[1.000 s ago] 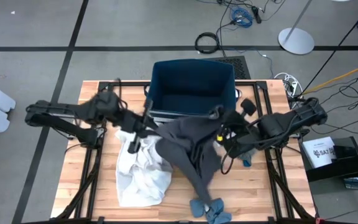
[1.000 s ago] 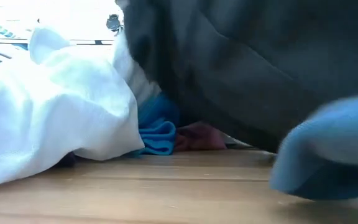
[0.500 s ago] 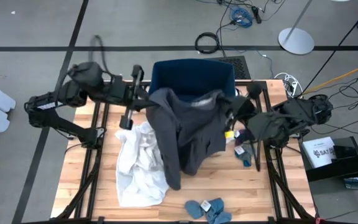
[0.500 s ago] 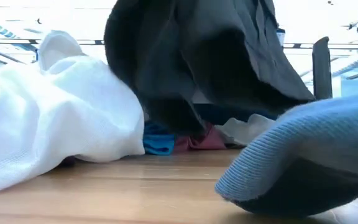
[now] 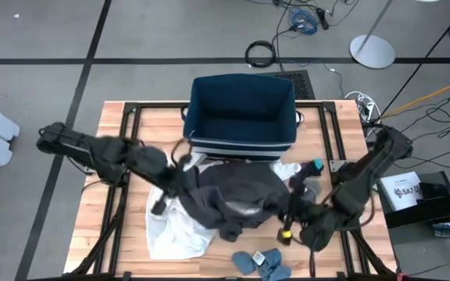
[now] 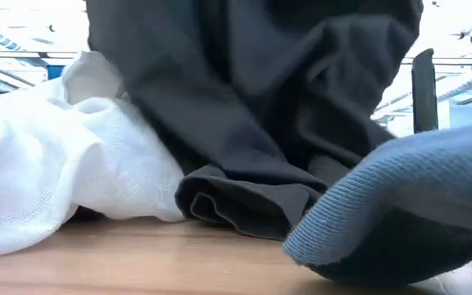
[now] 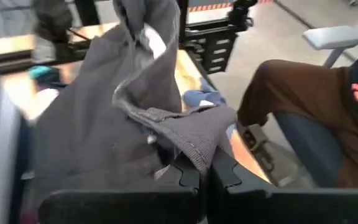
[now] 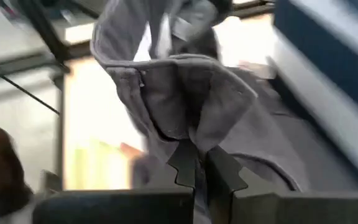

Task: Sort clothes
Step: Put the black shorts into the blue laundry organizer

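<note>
High view: the wooden counter (image 5: 116, 234) carries a navy bin (image 5: 243, 117) at its far edge. In front of it the dark grey garment (image 5: 237, 195) lies bunched mid-counter, over the white garment (image 5: 180, 230). The left gripper (image 7: 202, 168) and right gripper (image 8: 199, 163) each pinch a fold of the grey cloth. Blue socks (image 5: 260, 261) sit at the near edge.

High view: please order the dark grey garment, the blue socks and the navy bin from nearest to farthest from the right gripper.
From the right gripper:
1. Dark grey garment, held in it, table centre.
2. Blue socks, near the front edge.
3. Navy bin, at the back.
</note>
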`<state>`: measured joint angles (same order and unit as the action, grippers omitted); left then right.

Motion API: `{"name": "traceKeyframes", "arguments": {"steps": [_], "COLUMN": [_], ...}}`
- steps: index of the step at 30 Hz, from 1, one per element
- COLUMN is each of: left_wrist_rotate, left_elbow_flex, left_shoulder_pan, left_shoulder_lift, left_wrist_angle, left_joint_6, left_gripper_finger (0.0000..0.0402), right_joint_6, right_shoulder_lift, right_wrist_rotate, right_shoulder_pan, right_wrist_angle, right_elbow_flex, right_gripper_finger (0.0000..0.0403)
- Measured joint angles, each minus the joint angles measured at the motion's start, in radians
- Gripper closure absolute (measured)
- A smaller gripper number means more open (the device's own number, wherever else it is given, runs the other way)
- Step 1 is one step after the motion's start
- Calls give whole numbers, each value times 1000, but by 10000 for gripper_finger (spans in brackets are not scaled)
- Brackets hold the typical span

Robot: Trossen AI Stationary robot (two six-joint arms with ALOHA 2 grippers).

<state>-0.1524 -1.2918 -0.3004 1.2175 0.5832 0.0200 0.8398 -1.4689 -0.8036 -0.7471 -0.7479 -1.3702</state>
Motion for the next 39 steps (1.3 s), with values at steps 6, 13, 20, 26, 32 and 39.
{"name": "traceKeyframes", "arguments": {"steps": [6,13,20,26,32,39], "left_wrist_rotate": [-3,8,153,333,340,338], "left_elbow_flex": [330,447,447,447,447,446], "left_shoulder_pan": [-59,-85,-124,-140,-135,-132], "left_shoulder_lift": [51,129,155,151,151,174], "left_wrist_angle": [-500,-722,-819,-828,-876,-911], "left_joint_6": [89,148,129,124,105,124], "left_gripper_finger": [401,401,401,402,402,402], "right_joint_6": [-167,-240,-287,-436,-581,-741], "right_shoulder_lift": [-41,-124,-214,-231,-231,-231], "right_wrist_rotate": [-6,6,157,190,308,390], "right_shoulder_pan": [45,136,224,280,323,343], "right_wrist_angle": [610,723,720,724,772,902], "right_elbow_flex": [235,270,270,270,270,270], "right_gripper_finger": [400,400,400,400,392,389]}}
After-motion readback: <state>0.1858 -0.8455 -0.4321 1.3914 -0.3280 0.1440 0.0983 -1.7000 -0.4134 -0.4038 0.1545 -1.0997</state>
